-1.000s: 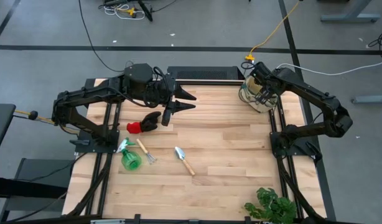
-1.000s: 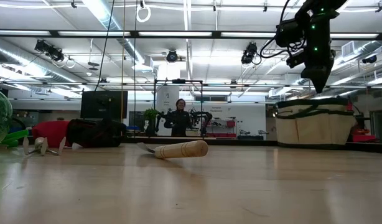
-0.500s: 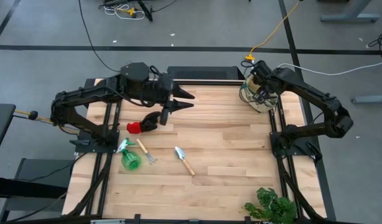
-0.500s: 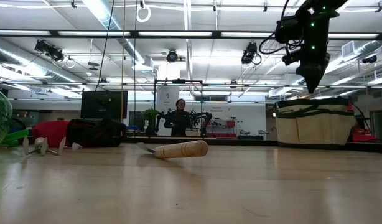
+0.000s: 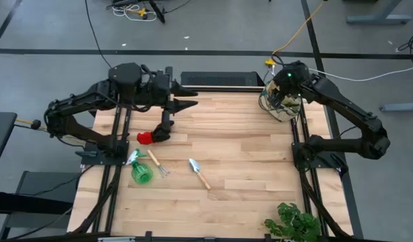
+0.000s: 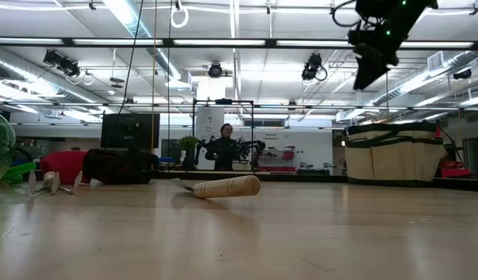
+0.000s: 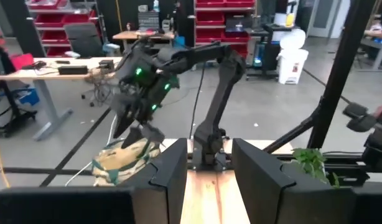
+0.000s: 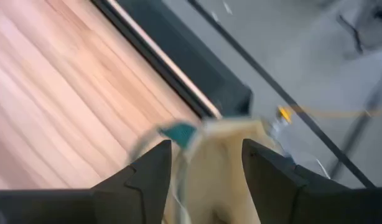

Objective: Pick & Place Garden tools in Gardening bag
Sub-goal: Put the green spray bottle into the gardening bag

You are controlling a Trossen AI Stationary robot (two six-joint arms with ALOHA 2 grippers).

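The beige gardening bag point(image 5: 277, 106) stands on its base at the table's far right corner. My right gripper point(image 8: 206, 144) hangs open just above it point(image 6: 362, 78), slanting down, with nothing between its fingers. My left gripper point(image 5: 192, 101) is high over the far left of the table, level and open point(image 7: 209, 149), also with nothing between its fingers. On the wood at the left lie a red-and-black glove point(image 5: 151, 136), a green spray bottle point(image 5: 140, 171), a small rake point(image 5: 158, 163) and a wooden-handled trowel point(image 5: 198, 173).
A leafy plant point(image 5: 294, 222) sits at the near right corner. A dark flat unit point(image 5: 216, 79) lies along the far edge. Bare wood stretches across the middle and right of the table. A person stands far back in the room point(image 6: 223, 152).
My left gripper has drawn back toward the table's left edge and risen a little, staying level. My right gripper has lifted away from the bag's mouth and tipped from pointing steeply down to a slant. The tools on the table have not moved.
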